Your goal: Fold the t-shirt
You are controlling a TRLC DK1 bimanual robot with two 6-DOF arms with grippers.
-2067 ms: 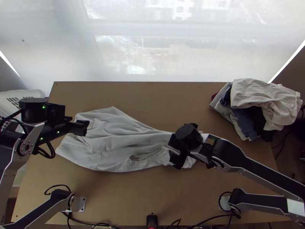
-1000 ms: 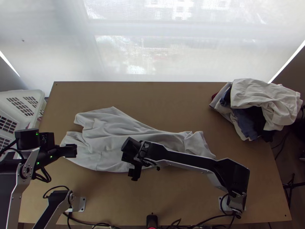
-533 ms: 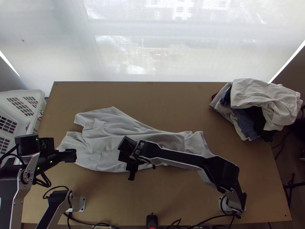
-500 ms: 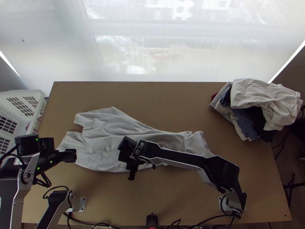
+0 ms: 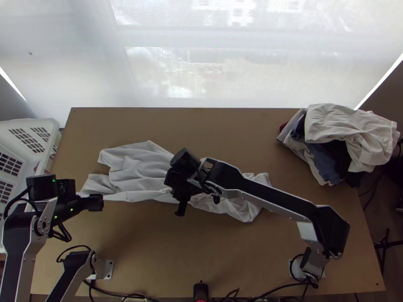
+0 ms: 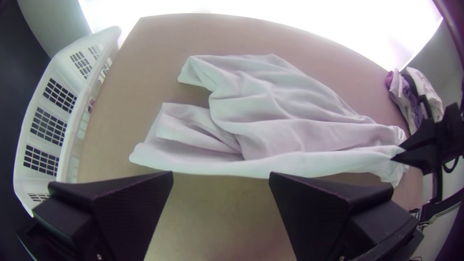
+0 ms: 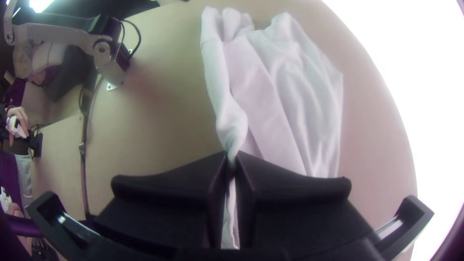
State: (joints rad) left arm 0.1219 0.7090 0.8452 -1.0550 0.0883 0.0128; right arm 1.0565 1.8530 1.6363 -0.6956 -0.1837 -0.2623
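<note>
My right gripper (image 5: 182, 199) is over the middle of the white t-shirt (image 5: 136, 173) in the top view. Seen from the right wrist, the right gripper (image 7: 232, 162) is shut on the near edge of the t-shirt (image 7: 270, 92), which is gathered and raised between its fingers. The rest of the shirt lies wrinkled on the table. My left gripper (image 5: 95, 203) stands at the shirt's lower left corner. In the left wrist view, the left gripper (image 6: 221, 179) is open with bare table between its fingers, just off the edge of the t-shirt (image 6: 290, 111).
A white basket (image 5: 48, 146) stands at the table's left edge, and a heap of clothes (image 5: 352, 133) lies at the back right. The wooden table (image 5: 211, 126) shows bare beyond the shirt and in front of it. A person's hand (image 7: 18, 118) shows in the right wrist view.
My right gripper has taken hold of the shirt's near edge and moved up the picture with it, drawing the cloth away from the table's front. The left gripper has shifted only slightly since half a second ago.
</note>
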